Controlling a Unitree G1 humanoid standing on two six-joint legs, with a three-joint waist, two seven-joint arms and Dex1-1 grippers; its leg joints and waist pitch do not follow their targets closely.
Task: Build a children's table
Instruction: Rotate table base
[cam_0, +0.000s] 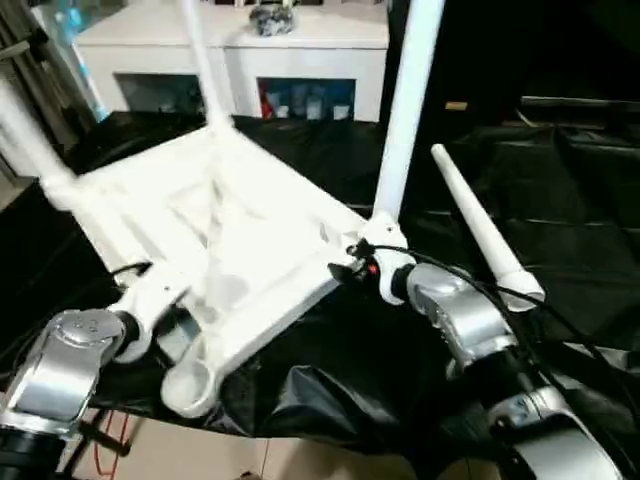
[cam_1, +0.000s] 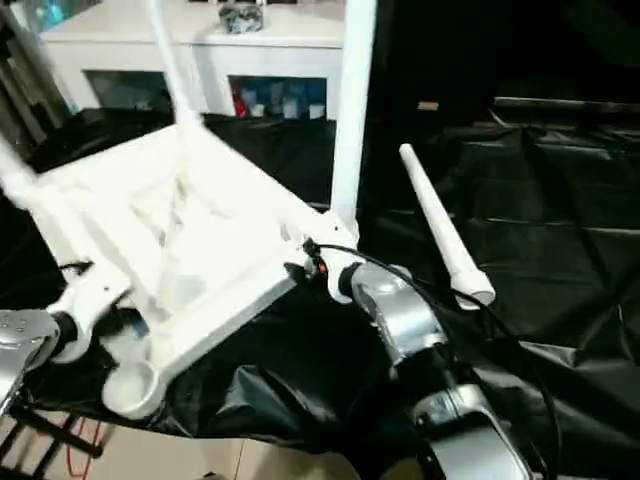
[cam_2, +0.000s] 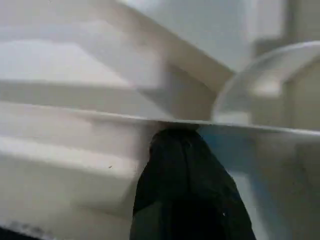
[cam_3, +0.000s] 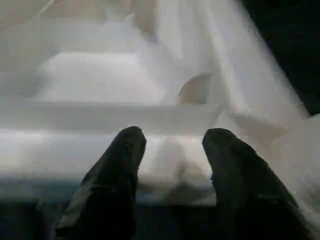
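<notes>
The children's table top (cam_0: 240, 250) lies upside down and tilted on the black-draped work table, ribbed underside up. Three white legs stand in its corner sockets: at the left (cam_0: 25, 140), at the back (cam_0: 200, 60) and at the right (cam_0: 405, 110). The front socket (cam_0: 190, 385) is empty. A fourth leg (cam_0: 485, 235) lies loose to the right. My left gripper (cam_0: 150, 292) holds the top's left rim; one black finger (cam_2: 182, 185) shows under the rim's edge. My right gripper (cam_0: 350, 262) is open at the right corner, its fingertips (cam_3: 127, 150) resting against the rim.
A white cabinet (cam_0: 235, 50) with glass doors stands behind the work table. The black drape (cam_0: 560, 200) spreads wide to the right. The table's front edge and the floor (cam_0: 200, 450) lie just below the empty socket.
</notes>
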